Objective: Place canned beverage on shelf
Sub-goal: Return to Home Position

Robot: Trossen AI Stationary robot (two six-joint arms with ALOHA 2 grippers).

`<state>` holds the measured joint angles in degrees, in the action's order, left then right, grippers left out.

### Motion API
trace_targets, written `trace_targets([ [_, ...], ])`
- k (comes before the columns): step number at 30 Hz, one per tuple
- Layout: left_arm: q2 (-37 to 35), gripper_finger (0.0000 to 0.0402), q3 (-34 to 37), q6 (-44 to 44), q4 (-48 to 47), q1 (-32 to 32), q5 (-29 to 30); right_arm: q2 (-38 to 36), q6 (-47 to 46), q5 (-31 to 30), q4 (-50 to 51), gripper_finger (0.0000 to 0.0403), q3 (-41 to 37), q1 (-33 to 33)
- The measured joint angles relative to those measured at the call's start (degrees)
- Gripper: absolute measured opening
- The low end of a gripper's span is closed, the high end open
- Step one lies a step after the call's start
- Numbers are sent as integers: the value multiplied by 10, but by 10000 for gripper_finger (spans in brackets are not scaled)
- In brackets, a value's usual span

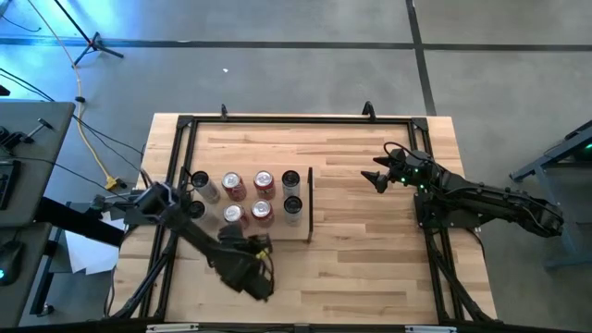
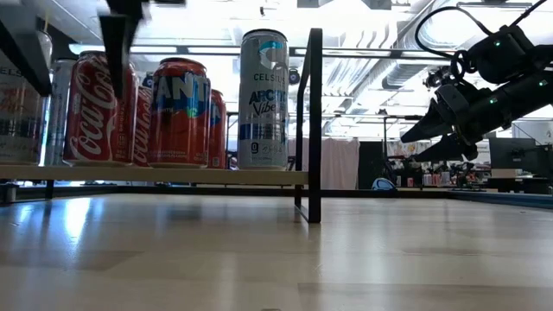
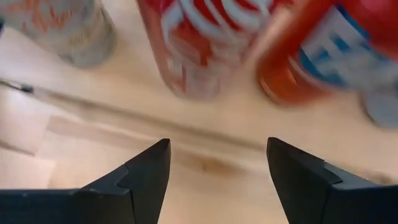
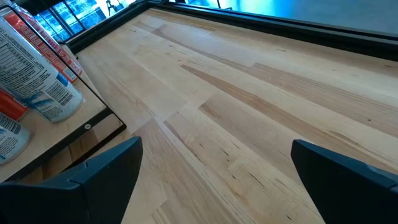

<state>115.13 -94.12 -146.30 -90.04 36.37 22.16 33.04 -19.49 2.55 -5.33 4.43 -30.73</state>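
Looking all but finished: carrying two rows of cans (image 1: pixel 262 212), standing on the shelf (image 1: pixel 301 231), lying at nine o'clock from the middle of the table (image 1: pixel 370 259), with its dark upright strip (image 1: pixel 310 203) closing the three o'clock end. Showing, in the low view, a Coca-Cola can (image 2: pixel 99 108), a Fanta can (image 2: pixel 180 112) and a Celsius can (image 2: pixel 263 99) upright along the near row, with another red can (image 2: pixel 216 130) tucked behind. Leaving no can loose on the bare wood, as far as the high view is showing. Hovering the left gripper (image 1: pixel 236 239) at the shelf's six o'clock edge, just beside the near row, pointing down, jaws about half open and gripping nothing. Hanging the right gripper (image 1: pixel 377 176) over bare wood at two o'clock from the table's middle, well apart from the shelf, jaws gaping and likewise empty. Judging from this, leaving only the parking of both arms, and probably needing to lift the left one away without brushing the nearest cans.
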Motion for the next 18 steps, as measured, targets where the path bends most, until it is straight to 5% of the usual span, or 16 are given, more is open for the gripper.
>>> trace_targets([
  [4, 0, 239, -50, 13, 0, 49, 61, 0, 0, 0, 0, 399, 0, 0],
  [7, 0, 239, -85, 66, 1, 97, 184, 0, 0, 0, 0, 399, 0, 0],
  [11, 0, 239, -116, 267, 23, 165, 386, 0, 0, 0, 0, 399, 0, 0],
  [18, 0, 239, -125, 647, 259, 241, 668, 0, 0, 0, 1, 399, 0, 0],
])
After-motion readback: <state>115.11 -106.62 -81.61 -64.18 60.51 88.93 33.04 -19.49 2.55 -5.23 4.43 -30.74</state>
